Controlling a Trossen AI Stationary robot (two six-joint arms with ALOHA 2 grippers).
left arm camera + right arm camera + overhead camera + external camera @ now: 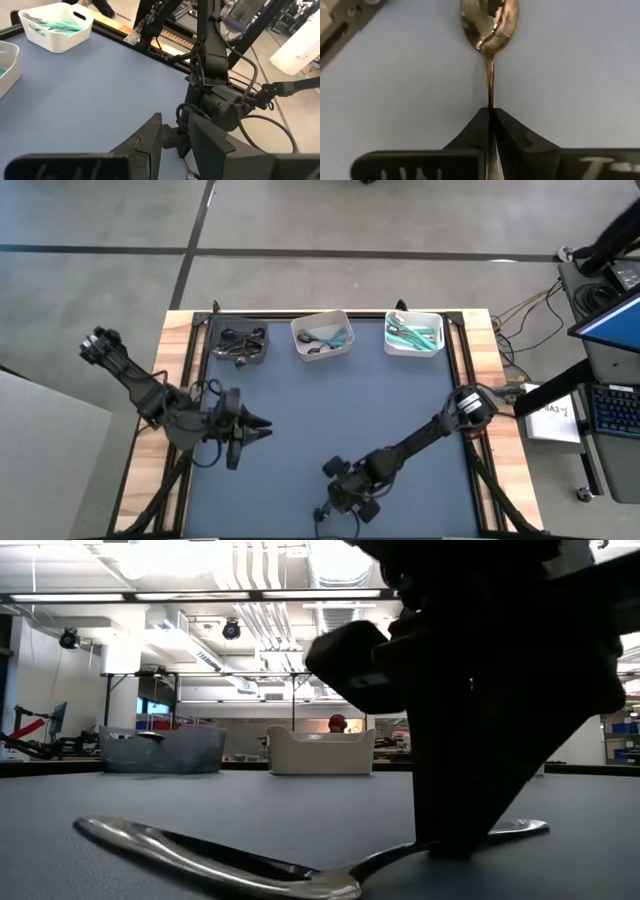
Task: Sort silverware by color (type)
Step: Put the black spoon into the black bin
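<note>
One spoon (490,25) is left out, lying flat at the table's (330,410) near edge; the rest of the silverware sits in three bins (322,335) at the far side. Right gripper (491,117) is pinched shut on its handle, bowl pointing away from the fingers. Left gripper (262,425) waits mid-table, slightly parted.

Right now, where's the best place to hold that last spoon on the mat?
On the thin neck just behind the bowl, from straight above. The spoon lies flat, and its narrow stem fits between the fingers; the right gripper is shut there already.
</note>
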